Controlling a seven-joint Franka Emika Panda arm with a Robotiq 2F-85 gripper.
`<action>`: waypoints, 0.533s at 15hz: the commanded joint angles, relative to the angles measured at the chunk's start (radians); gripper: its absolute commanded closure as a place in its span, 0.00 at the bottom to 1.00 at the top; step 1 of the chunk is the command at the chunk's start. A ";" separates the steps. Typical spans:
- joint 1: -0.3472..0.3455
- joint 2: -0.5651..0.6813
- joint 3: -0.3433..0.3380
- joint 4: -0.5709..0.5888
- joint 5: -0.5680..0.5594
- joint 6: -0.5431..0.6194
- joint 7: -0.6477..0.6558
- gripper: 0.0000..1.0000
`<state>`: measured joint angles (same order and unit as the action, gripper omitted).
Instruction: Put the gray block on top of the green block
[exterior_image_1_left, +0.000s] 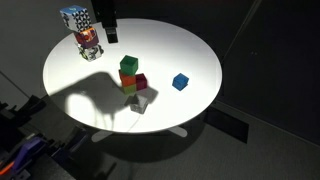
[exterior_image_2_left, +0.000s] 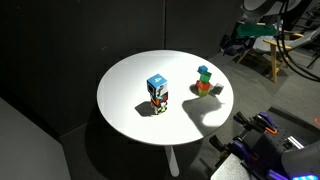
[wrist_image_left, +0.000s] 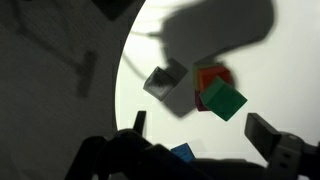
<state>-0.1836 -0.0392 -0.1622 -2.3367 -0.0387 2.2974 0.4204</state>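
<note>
In the wrist view the gripper frames the bottom edge. Its jaws are spread wide and it holds nothing. A blue cube shows low in the gap between the two fingers, on the table below them and clear of both.

Farther out, beyond the fingertips, the gray block lies on the white table, partly in a large shadow. It is not between the jaws: it sits ahead of them and off-centre, nearer the line of one finger than the other. Just beside it is the green block, turned at an angle, with red and orange cube faces showing under and behind it.

In an exterior view the gray block rests in shadow at the foot of the cluster. The green block appears to sit on top of that cluster, above a magenta cube and a yellow cube. The blue cube stands apart to one side.

Farthest off, the gripper hangs high above the table, well apart from the gray block.
</note>
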 joint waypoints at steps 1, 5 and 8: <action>-0.020 0.048 -0.029 0.008 0.005 0.055 -0.138 0.00; -0.031 0.126 -0.050 0.017 0.011 0.160 -0.249 0.00; -0.035 0.182 -0.051 0.018 0.021 0.230 -0.349 0.00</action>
<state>-0.2104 0.0940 -0.2123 -2.3349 -0.0373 2.4788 0.1705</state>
